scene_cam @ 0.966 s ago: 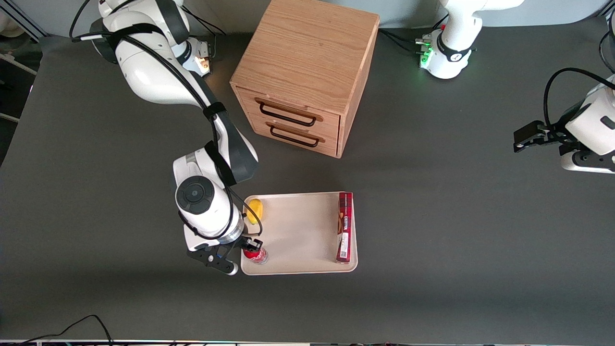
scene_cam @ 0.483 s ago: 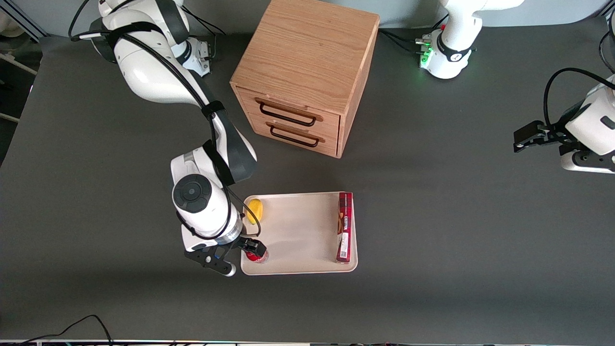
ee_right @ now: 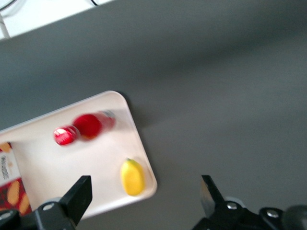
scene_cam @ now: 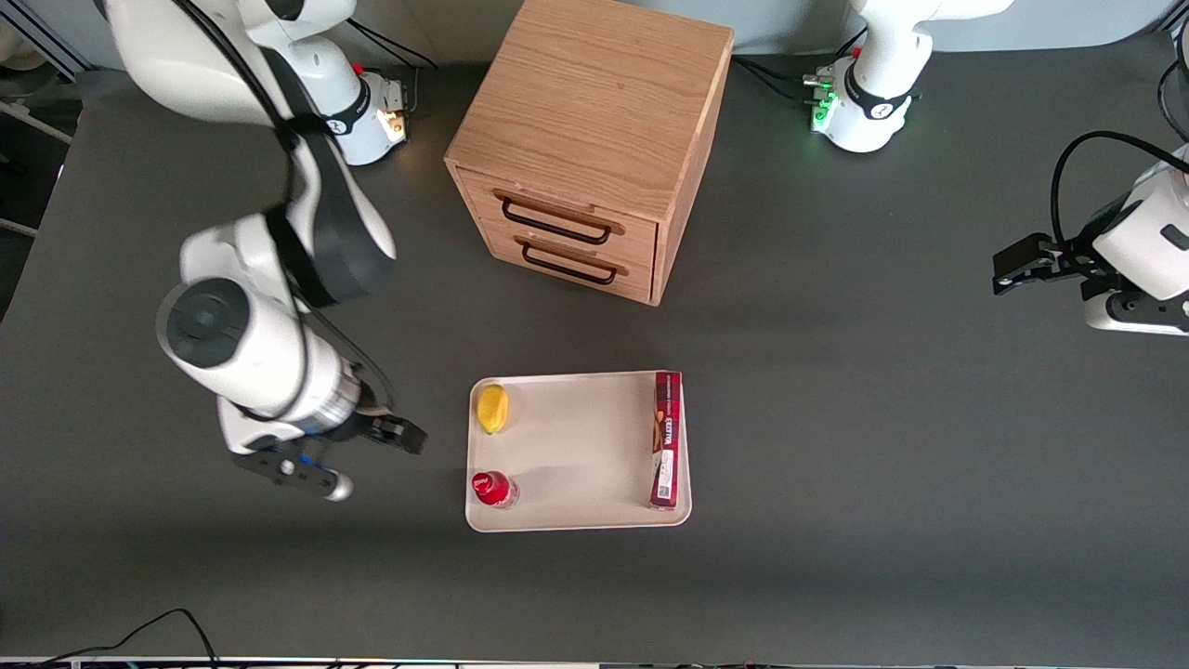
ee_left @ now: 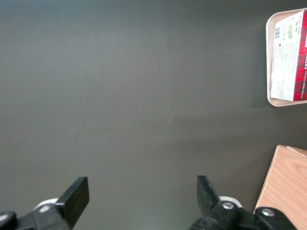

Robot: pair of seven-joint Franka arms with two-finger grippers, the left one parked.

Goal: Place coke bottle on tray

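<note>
The coke bottle (scene_cam: 492, 489), small and red with a red cap, stands upright on the cream tray (scene_cam: 576, 455), in the tray corner nearest the front camera at the working arm's end. It also shows in the right wrist view (ee_right: 85, 127), on the tray (ee_right: 57, 165). My right gripper (scene_cam: 372, 455) is open and empty, raised above the bare table beside the tray, well apart from the bottle. In the right wrist view its fingers (ee_right: 79, 197) stand wide apart around nothing.
A yellow lemon (scene_cam: 492, 408) lies on the tray, farther from the front camera than the bottle. A long red box (scene_cam: 667, 439) lies along the tray's edge toward the parked arm's end. A wooden two-drawer cabinet (scene_cam: 587, 139) stands farther back.
My gripper has let go of the bottle, which stays upright on the tray. The arm has risen and swung away from the tray toward its own end of the table.
</note>
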